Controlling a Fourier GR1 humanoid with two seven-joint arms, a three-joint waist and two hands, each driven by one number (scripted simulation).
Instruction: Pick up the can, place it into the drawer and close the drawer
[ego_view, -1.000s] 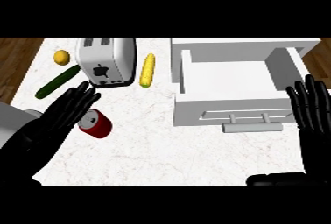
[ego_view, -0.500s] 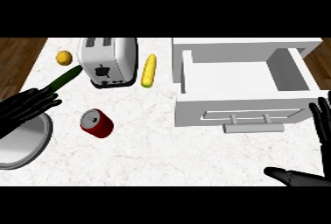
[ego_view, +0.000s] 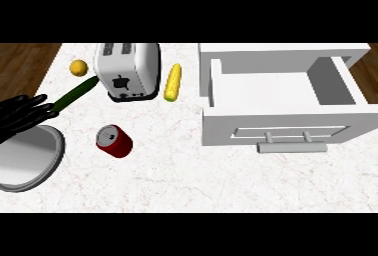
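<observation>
The red can (ego_view: 114, 141) stands upright on the white marble counter, left of centre, its silver top facing up. An open white drawer (ego_view: 283, 102) stands at the right, its inside bare, its grey handle (ego_view: 291, 147) at the front. My left hand (ego_view: 22, 116) shows at the left edge, fingers stretched out, holding nothing, well to the left of the can and above a round grey-rimmed object (ego_view: 28, 159). My right hand is out of view.
A silver toaster (ego_view: 129, 70) stands at the back left. Beside it lie a corn cob (ego_view: 173, 82), a green cucumber (ego_view: 75, 93) and a yellow lemon (ego_view: 79, 67). Brown wooden floor shows past the counter's left edge.
My left hand has pulled back left and away from the can, and its fingers are still stretched out. My right hand has dropped out of the view at the lower right. The can has not moved.
</observation>
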